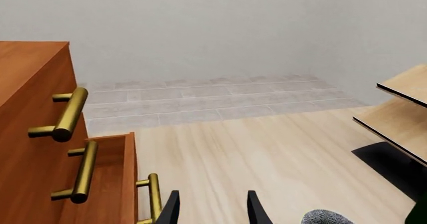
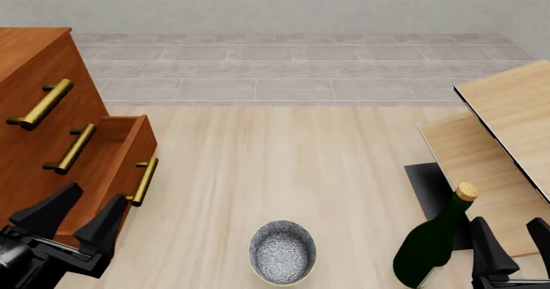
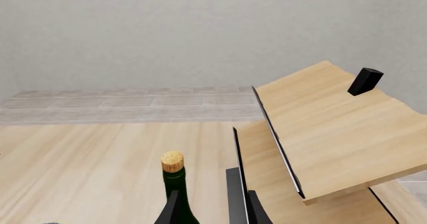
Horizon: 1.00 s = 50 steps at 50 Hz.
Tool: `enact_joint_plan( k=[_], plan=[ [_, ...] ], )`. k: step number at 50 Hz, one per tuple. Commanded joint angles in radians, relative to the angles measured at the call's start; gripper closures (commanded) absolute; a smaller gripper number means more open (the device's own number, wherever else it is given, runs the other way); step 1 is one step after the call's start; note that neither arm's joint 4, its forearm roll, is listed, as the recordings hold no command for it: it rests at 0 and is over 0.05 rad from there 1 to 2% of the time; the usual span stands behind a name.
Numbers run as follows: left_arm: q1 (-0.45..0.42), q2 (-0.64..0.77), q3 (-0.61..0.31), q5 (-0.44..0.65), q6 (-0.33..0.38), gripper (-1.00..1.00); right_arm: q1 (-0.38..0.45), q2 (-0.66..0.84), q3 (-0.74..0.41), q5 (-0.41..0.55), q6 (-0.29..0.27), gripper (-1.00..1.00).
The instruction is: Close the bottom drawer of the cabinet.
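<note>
Bottom drawer (image 2: 120, 154) sticks out; L fingers (image 2: 79, 217) & R fingers (image 2: 514, 238) spread apart (holding nothing).

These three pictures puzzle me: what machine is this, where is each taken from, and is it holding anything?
It is a simulated two-armed robot at a pale wooden table. The front view looks down from above and behind the arms; the other two come from cameras on each wrist. The left gripper is open beside the cabinet, whose bottom drawer stands pulled out. The right gripper is open too. Neither holds anything. On the table stand a patterned bowl, a corked green bottle and a light wooden shelf.
</note>
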Motion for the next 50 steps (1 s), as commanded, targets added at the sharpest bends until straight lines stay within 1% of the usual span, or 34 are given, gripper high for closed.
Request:
enact_joint_plan(
  k=[1, 7, 11, 13, 16, 18, 21, 27, 34, 42, 44, 48, 50],
  plan=[
    [-0.093, 0.113, -0.031, -0.037, -0.037, -1.00, -0.004, -0.001, 0.000, 0.001, 0.004, -1.00],
    [-0.118, 0.206, -0.037, -0.071, -0.059, -1.00, -0.005, -0.003, 0.001, 0.001, 0.004, -1.00],
    [-0.126, 0.242, -0.036, -0.092, -0.041, -1.00, -0.006, -0.002, 0.000, -0.001, 0.004, -1.00],
    [-0.134, 0.293, -0.039, -0.110, -0.056, -1.00, -0.006, -0.002, -0.002, 0.001, 0.004, -1.00],
    [-0.149, 0.347, -0.042, -0.132, -0.060, -1.00, -0.006, -0.003, -0.001, -0.001, 0.004, -1.00],
    [-0.155, 0.348, -0.039, -0.138, -0.057, -1.00, -0.008, -0.003, -0.002, 0.000, 0.005, -1.00],
    [-0.164, 0.417, -0.045, -0.162, -0.077, -1.00, -0.011, -0.004, -0.002, 0.000, 0.006, -1.00],
    [-0.165, 0.512, -0.055, -0.202, -0.101, -1.00, -0.011, -0.004, 0.000, -0.003, 0.006, -1.00],
    [-0.171, 0.581, -0.057, -0.228, -0.142, -1.00, -0.011, -0.005, -0.001, -0.002, 0.008, -1.00],
    [-0.167, 0.693, -0.038, -0.316, -0.188, -1.00, -0.012, -0.005, -0.001, -0.002, 0.010, -1.00],
    [-0.162, 0.704, -0.035, -0.326, -0.188, -1.00, -0.012, -0.005, -0.002, -0.002, 0.011, -1.00],
    [-0.156, 0.771, -0.017, -0.389, -0.211, -1.00, -0.012, -0.005, -0.002, -0.003, 0.012, -1.00],
    [-0.151, 0.790, -0.009, -0.412, -0.208, -1.00, -0.012, -0.005, -0.002, -0.002, 0.013, -1.00]
  ],
)
